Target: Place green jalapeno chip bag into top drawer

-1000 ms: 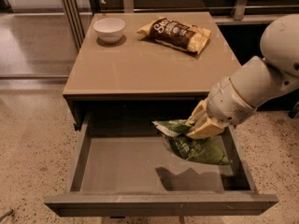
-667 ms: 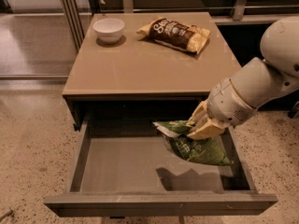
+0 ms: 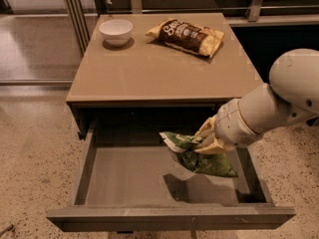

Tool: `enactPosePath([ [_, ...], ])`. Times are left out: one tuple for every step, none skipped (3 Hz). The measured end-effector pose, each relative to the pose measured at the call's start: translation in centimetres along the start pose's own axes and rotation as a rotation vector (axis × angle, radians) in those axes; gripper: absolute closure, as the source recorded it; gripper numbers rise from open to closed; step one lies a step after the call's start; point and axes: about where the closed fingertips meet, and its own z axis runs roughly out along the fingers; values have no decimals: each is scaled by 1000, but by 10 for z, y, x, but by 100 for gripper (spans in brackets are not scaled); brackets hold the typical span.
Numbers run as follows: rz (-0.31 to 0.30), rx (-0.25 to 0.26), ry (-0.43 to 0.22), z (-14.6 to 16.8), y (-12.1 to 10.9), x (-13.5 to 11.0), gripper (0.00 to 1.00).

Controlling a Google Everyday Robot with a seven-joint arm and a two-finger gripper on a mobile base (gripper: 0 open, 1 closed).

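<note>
The gripper [image 3: 207, 142], clamped on the green jalapeno chip bag [image 3: 202, 162], hovers over the right of the top drawer [image 3: 124, 178]. It appears poised to drop the bag inside.

The green jalapeno chip bag [image 3: 199, 159] looks like crinkly, glossy film, pinched by the matt tan fingers [image 3: 213, 147] of the gripper [image 3: 203, 142] over the right side of the top drawer [image 3: 169, 217], whose grey bottom is smooth and dull. The desk [image 3: 159, 68] is smooth matt beige, the white bowl [image 3: 115, 30] shiny, and the floor [image 3: 35, 158] speckled stone.

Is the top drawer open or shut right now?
Open: the top drawer is pulled out, its grey bottom showing. The gripper holds the green jalapeno chip bag above it.
</note>
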Motion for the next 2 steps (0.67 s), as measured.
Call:
enactPosePath([
  [-76,81,-56,28,-18,2,100],
  [-136,121,-118,59,-35,7,100],
])
